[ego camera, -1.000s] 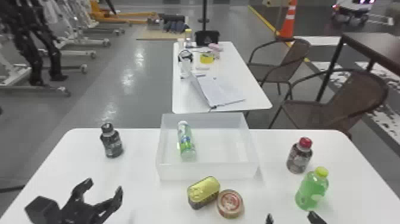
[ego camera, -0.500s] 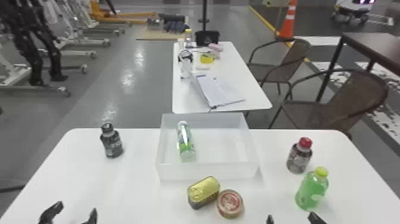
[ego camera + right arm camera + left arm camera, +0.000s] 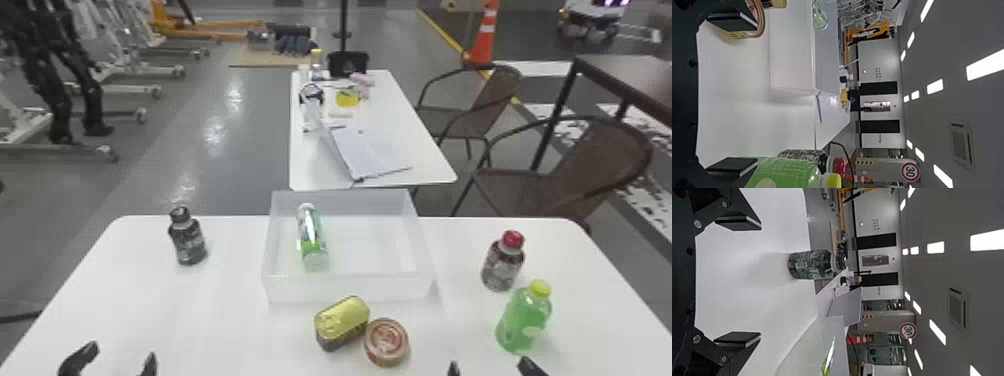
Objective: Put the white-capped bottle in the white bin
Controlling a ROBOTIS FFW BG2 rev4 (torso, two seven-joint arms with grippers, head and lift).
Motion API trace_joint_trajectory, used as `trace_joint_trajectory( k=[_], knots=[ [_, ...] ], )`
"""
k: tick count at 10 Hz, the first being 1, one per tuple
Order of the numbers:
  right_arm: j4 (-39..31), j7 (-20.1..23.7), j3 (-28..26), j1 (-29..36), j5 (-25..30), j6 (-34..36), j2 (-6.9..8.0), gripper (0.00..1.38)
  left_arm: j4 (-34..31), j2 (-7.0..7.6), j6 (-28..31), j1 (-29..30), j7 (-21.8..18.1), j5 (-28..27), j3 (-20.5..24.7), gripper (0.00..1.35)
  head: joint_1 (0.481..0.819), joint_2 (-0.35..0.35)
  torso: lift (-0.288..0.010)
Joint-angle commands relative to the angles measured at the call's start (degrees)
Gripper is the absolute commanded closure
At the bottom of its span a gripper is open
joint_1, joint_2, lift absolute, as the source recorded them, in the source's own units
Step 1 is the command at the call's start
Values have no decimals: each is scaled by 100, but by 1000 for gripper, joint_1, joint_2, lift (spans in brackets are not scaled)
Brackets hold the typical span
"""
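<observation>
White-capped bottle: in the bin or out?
In. The head view shows the white-capped bottle inside the white bin, both its ends within the walls.

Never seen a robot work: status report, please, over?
Left gripper, right gripper: open, empty. Clear-and-green, white-capped plastic bottle: lying inside translucent white bin. Oblong gold-topped tin before bin, seemingly no obstacle.

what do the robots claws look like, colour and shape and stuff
Both the left claw and right claw are black, each with two fingers ending in flat, blocky black pads. The left one's angular links carry round silver bolts. I can make out no cables.
</observation>
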Motion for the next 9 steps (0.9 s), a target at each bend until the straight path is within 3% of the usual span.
trace_joint_trajectory(
  k=[1,9],
  knots=[
    [-8,0,0,8,0,0,0,88,0,-15,-4,4,1,11,-6,298,549,0,-100],
    [-17,0,0,16,9,0,0,88,0,-15,14,22,1,54,-23,298,549,0,-100]
  ],
)
